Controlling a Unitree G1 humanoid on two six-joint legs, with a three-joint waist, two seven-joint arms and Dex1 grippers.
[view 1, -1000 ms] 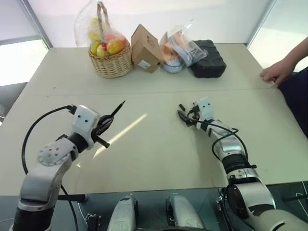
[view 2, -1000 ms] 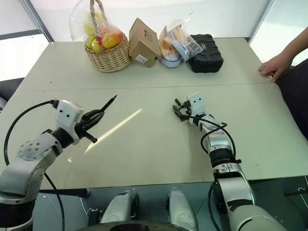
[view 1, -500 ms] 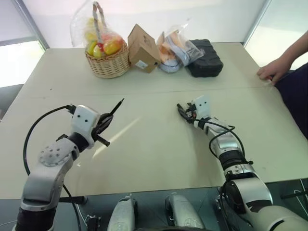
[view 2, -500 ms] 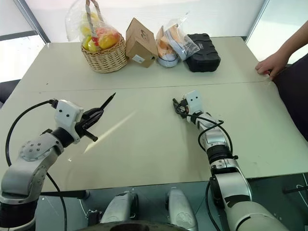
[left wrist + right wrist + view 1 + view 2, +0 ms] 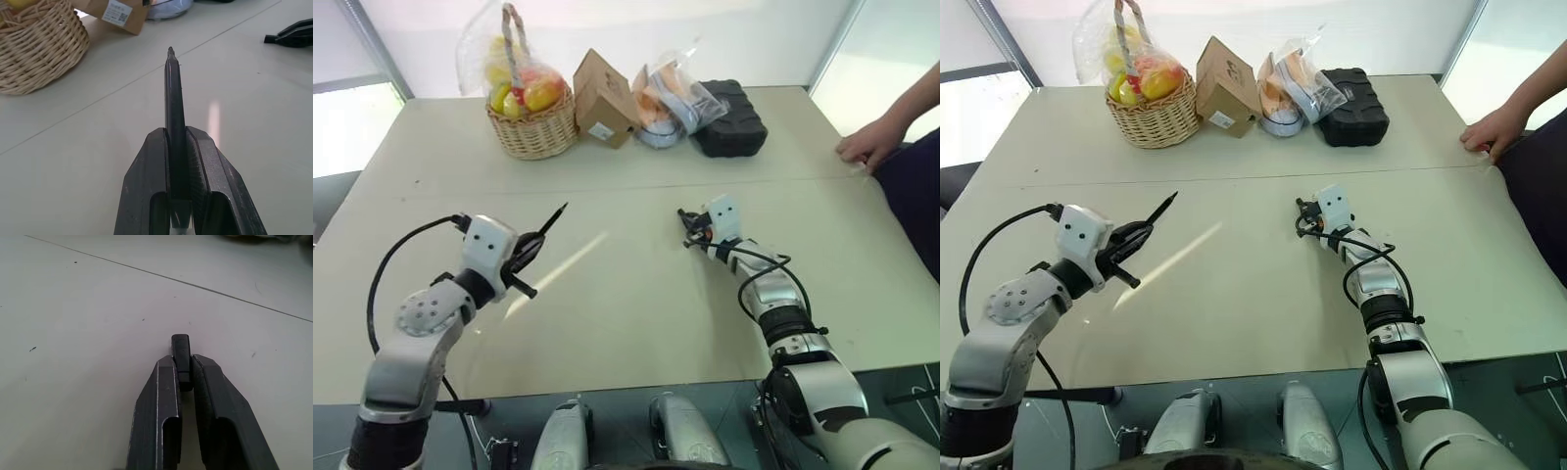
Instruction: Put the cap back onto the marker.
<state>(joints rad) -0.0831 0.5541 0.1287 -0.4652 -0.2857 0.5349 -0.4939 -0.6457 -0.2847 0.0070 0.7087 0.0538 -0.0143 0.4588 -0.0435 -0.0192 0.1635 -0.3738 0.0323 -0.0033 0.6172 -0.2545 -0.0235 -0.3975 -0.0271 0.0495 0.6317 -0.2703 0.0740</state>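
The right gripper [image 5: 185,374] is clenched on the cap [image 5: 180,354], which juts from between its fingertips just above the table [image 5: 636,313]; the left gripper [image 5: 176,142] grips the marker [image 5: 174,112], tapered tip pointing outward over the table; well beyond stand a wicker fruit basket [image 5: 536,122] and a cardboard box [image 5: 604,98].

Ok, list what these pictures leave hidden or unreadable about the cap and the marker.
- Marker, left wrist view: its rear end is buried between the left gripper fingers.
- Cap, right wrist view: its lower part is hidden inside the right gripper; its open end cannot be told.
- Cap, eye views: too small to make out.
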